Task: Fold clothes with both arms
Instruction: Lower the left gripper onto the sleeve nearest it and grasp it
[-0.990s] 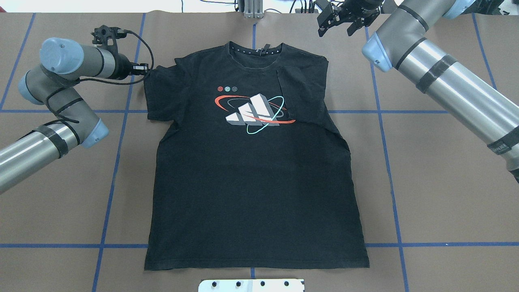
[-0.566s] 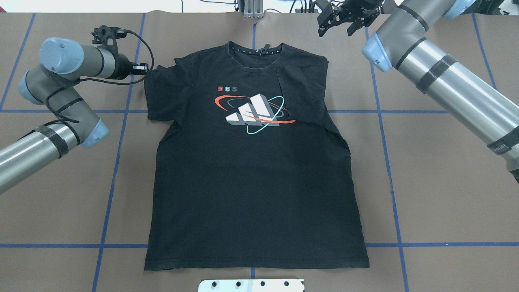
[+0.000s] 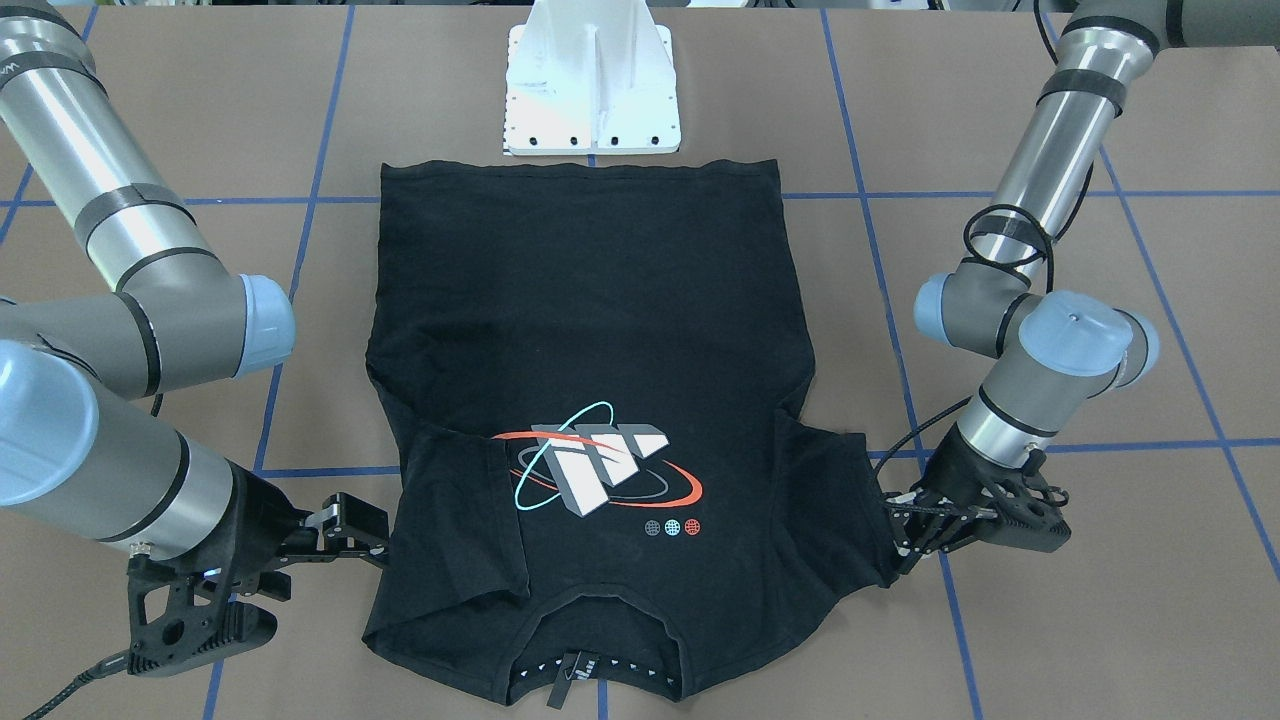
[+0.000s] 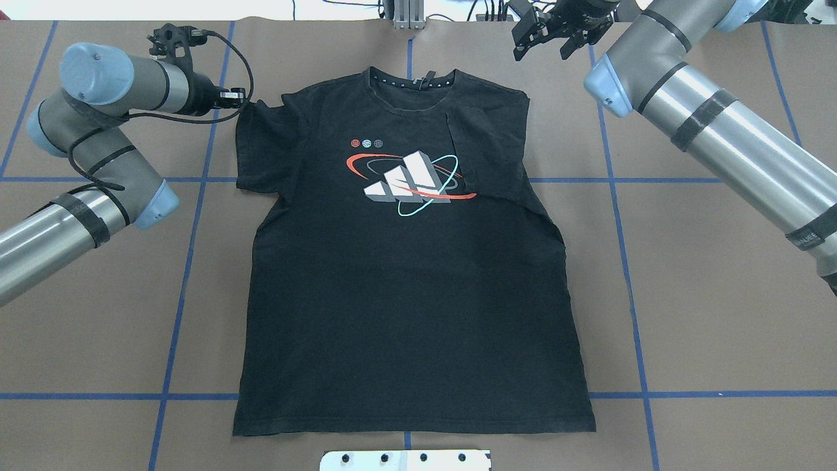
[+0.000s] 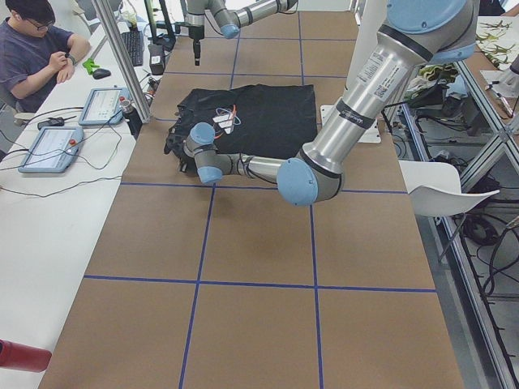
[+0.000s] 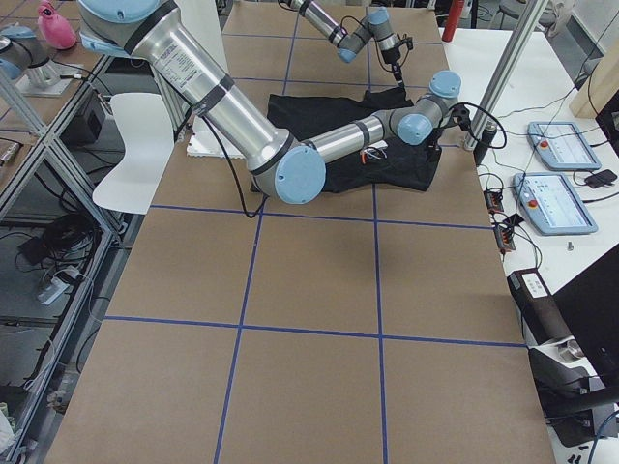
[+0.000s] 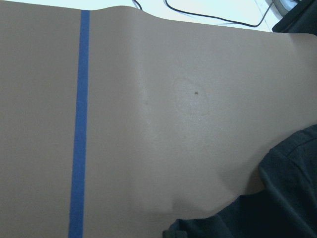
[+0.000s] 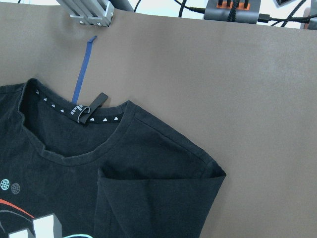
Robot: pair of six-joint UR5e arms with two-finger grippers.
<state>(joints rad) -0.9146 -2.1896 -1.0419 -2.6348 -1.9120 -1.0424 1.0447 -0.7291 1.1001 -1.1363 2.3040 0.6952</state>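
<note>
Overhead exterior shows a brown-covered table (image 4: 719, 314) gridded with blue tape (image 4: 628, 261); a white mount plate (image 4: 405, 460) sits just off the hem and an aluminium post (image 4: 407, 13) stands beyond the collar; in exterior left a person (image 5: 36, 49) sits at a side bench. The black T-shirt (image 4: 405, 307) lies flat mid-table, graphic up; its right sleeve (image 4: 487, 150) is folded inward, covering the graphic's edge. The left arm (image 4: 39, 242) bends low, the left gripper (image 3: 905, 530) clamped on the other sleeve's corner; the right arm (image 4: 732, 137) reaches far, the right gripper (image 4: 543, 40) hovering past the shoulder, fingers spread.

The brown, blue-taped table (image 4: 719, 314) carries a black T-shirt (image 4: 405, 294) and a white mount (image 3: 590, 90).
</note>
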